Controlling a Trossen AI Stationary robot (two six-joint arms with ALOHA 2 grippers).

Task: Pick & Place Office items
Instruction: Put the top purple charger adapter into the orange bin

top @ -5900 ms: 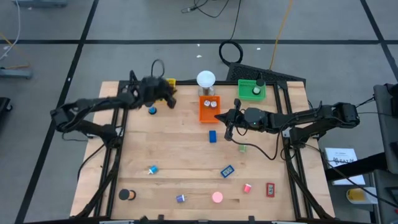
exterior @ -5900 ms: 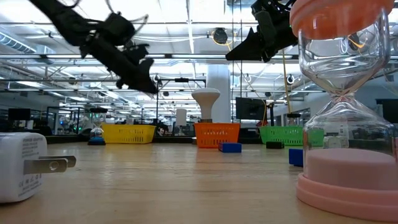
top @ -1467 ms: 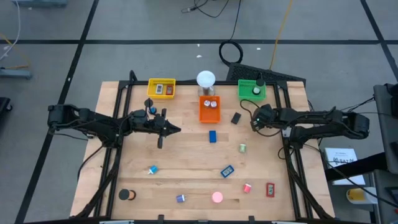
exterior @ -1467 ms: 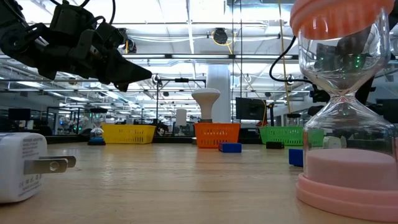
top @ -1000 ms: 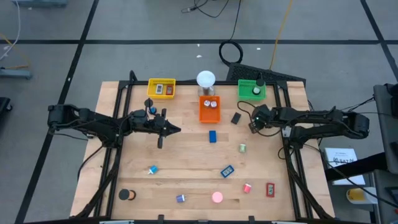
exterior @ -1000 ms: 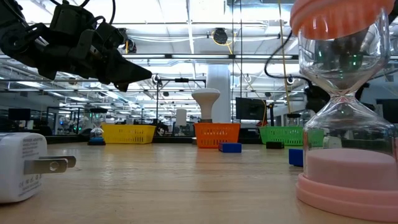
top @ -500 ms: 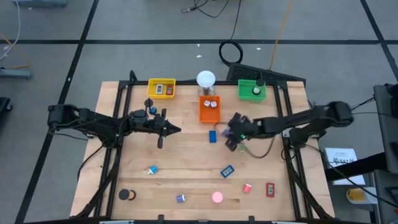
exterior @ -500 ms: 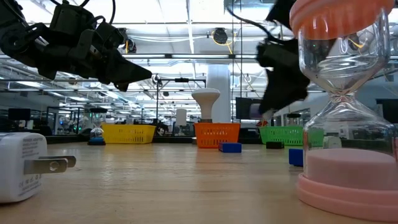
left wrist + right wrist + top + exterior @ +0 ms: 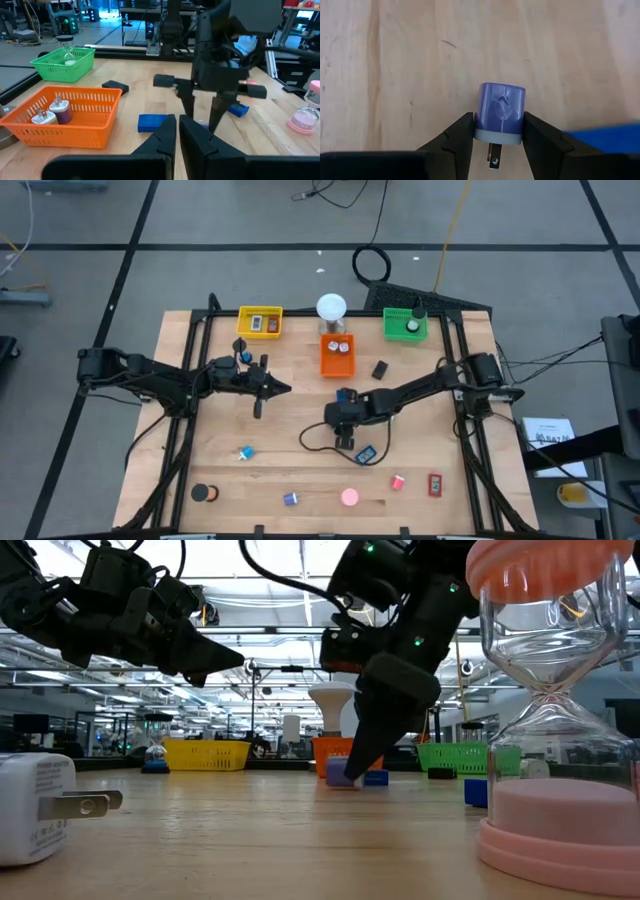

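Note:
My right gripper (image 9: 346, 440) reaches to the table's middle, pointing down, shut on a small purple plug-in charger (image 9: 500, 112); the low view shows the charger (image 9: 340, 772) down at the tabletop. My left gripper (image 9: 285, 388) hovers shut over the table's left half, above the wood (image 9: 235, 658). Loose office items lie flat on the wood: a blue block (image 9: 344, 394), a teal-blue piece (image 9: 366, 453), a black piece (image 9: 380, 369), a light-blue piece (image 9: 245, 452), a black roll (image 9: 205, 493), a pink roll (image 9: 349, 497) and red pieces (image 9: 434, 484). My right gripper pinches the purple charger between its two fingers (image 9: 462, 132), at the grey prong end (image 9: 497, 136). The fingers come from above, pointing down. The purple body sticks out past the fingertips and a prong points back toward the wrist. Whether it touches the wood, I cannot tell.
Yellow (image 9: 260, 321), orange (image 9: 337, 358) and green (image 9: 405, 325) trays line the far edge, with a white globe lamp (image 9: 331, 307) between them. The orange tray holds chargers (image 9: 50, 112). A pink hourglass (image 9: 555, 720) and a white charger (image 9: 40, 805) stand near the low camera.
My right arm has swung quickly from the table's right side toward its middle and near edge, and its gripper has come down to the tabletop. My left arm has moved toward the near edge.

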